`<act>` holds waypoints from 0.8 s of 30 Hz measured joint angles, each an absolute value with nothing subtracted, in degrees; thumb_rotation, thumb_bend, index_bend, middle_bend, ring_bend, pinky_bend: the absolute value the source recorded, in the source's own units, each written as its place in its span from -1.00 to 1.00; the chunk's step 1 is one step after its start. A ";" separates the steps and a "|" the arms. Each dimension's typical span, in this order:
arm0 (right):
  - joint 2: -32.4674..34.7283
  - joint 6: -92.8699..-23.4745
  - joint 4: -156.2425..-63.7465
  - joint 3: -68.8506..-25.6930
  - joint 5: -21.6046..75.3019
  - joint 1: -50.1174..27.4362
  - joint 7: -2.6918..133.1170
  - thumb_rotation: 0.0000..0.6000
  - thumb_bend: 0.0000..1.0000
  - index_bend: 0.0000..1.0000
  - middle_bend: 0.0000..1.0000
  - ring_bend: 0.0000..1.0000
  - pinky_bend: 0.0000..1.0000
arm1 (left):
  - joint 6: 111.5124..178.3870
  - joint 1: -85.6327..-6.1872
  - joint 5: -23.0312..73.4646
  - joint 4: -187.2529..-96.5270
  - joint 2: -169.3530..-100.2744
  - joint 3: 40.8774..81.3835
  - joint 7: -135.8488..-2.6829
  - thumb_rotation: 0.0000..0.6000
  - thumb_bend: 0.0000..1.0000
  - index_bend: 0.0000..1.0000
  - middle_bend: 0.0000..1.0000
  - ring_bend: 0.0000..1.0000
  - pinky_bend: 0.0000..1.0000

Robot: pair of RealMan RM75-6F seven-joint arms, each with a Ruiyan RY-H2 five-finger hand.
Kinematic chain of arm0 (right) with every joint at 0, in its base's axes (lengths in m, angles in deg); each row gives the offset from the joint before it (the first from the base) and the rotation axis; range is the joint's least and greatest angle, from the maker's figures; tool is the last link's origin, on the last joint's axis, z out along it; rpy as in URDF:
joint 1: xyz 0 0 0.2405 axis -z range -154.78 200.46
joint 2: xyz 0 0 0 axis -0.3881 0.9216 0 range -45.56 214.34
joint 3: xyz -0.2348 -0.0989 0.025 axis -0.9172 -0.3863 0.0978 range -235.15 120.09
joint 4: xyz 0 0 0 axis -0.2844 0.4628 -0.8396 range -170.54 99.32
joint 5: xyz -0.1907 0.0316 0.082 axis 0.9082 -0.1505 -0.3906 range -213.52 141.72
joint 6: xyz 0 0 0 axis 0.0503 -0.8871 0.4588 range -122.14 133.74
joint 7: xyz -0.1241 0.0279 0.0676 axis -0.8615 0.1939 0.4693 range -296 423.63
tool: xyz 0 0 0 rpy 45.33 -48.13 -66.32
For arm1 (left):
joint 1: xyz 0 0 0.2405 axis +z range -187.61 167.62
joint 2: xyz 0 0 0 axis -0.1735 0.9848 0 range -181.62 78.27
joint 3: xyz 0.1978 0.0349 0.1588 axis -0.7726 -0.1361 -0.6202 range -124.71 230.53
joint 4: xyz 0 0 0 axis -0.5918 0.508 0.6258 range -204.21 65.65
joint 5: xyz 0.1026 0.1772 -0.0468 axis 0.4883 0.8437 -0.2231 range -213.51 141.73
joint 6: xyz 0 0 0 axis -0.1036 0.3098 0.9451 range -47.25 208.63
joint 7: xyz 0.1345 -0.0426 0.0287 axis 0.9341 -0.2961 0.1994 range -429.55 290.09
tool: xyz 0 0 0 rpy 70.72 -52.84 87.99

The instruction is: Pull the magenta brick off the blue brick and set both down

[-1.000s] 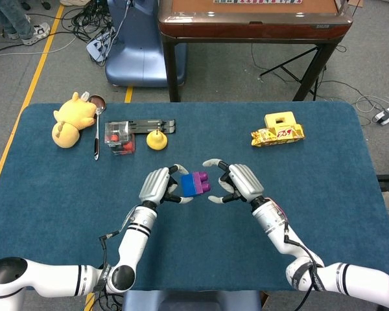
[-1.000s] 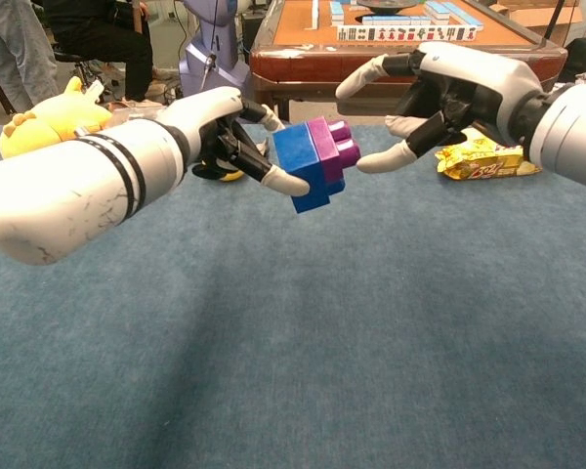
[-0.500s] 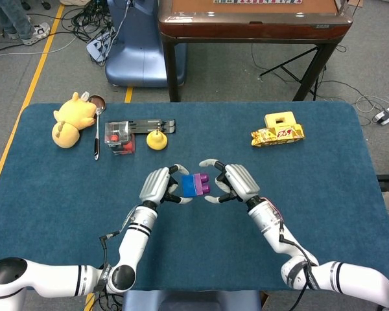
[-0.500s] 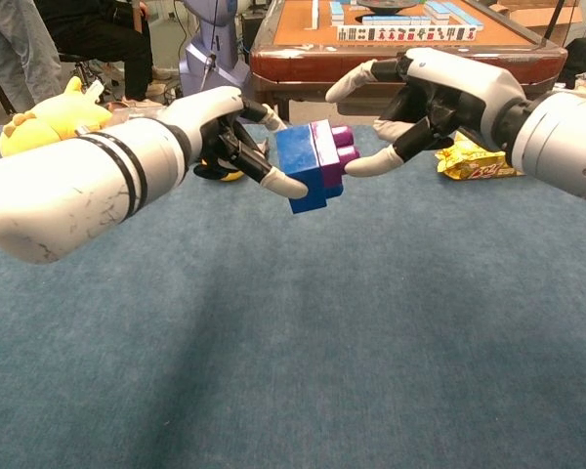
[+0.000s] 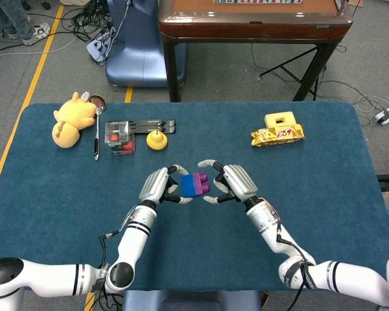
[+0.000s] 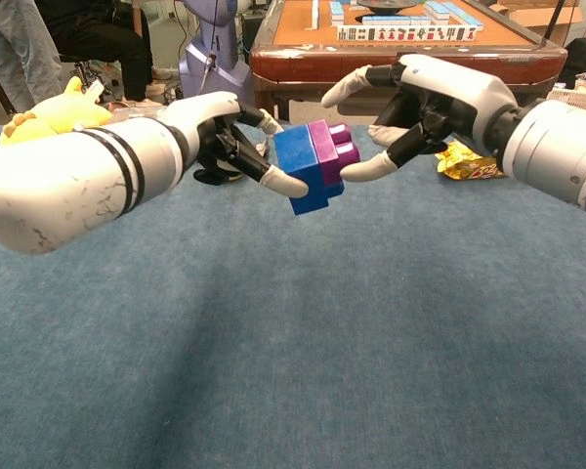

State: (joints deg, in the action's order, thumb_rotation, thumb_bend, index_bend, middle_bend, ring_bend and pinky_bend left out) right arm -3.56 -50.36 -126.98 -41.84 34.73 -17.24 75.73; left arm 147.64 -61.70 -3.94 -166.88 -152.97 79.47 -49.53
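Above the middle of the table, my left hand (image 5: pixel 157 186) (image 6: pixel 220 137) grips the blue brick (image 5: pixel 188 186) (image 6: pixel 298 171) from its left side. The magenta brick (image 5: pixel 202 184) (image 6: pixel 330 151) is still stuck on the blue brick's right face. My right hand (image 5: pixel 236 183) (image 6: pixel 430 98) is close on the right, fingers spread around the magenta brick. One fingertip (image 6: pixel 356 172) touches the brick's lower right side, and another finger (image 6: pixel 340 92) arches above it without touching.
A yellow plush toy (image 5: pixel 70 118), a spoon (image 5: pixel 97 133), a small clear box (image 5: pixel 118 137), a black tool (image 5: pixel 154 124) and a yellow fruit (image 5: pixel 157 139) lie at the back left. A yellow snack packet with a block behind it (image 5: pixel 278 131) sits back right.
My right hand has moved left toward the stacked bricks, and its lower finger now touches the magenta brick. The left hand and the bricks have barely shifted.
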 measured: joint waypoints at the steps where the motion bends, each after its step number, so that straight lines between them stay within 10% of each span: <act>1: -3.67 -50.35 -126.82 -41.83 34.71 -17.26 75.86 1.00 -1.00 -0.47 1.00 1.00 1.00 | 147.65 -61.73 -3.91 -166.89 -152.98 79.47 -49.57 0.99 -0.92 0.32 1.00 0.91 1.00; 24: -5.71 -49.95 -124.83 -41.70 35.44 -18.13 77.82 1.00 -1.00 -0.31 1.00 1.00 1.00 | 147.75 -62.12 -3.68 -167.27 -153.05 79.00 -49.91 1.00 -0.92 0.33 1.00 0.91 1.00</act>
